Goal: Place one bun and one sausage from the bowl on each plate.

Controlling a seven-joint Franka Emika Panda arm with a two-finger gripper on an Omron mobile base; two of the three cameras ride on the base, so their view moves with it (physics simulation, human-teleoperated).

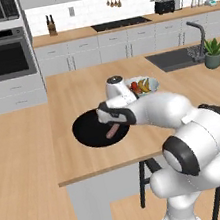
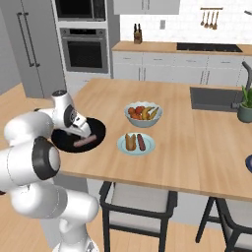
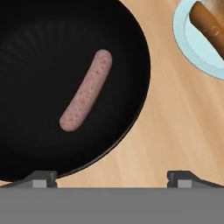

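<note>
The wide black bowl (image 3: 35, 48) holds a single pink sausage (image 3: 86, 96) lying at a slant near its middle. My gripper (image 3: 111, 178) hangs open above the bowl's near rim, nothing between its fingertips (image 3: 43, 177). From the right base view, the bowl (image 2: 61, 140) with the sausage (image 2: 85, 142) sits left of a pale blue plate (image 2: 147, 147) that carries an orange bun (image 2: 130, 141) and a reddish-brown sausage (image 2: 141, 141) side by side. A sliver of the darker blue plate (image 2: 249, 163) shows at the right edge. In the left base view my arm covers part of the bowl (image 1: 87, 131).
A pale grey bowl of coloured fruit (image 2: 143, 114) stands just behind the pale blue plate. Further right are a sink (image 2: 214, 98) and a potted plant (image 2: 244, 106). Stools stand under the island's near edge.
</note>
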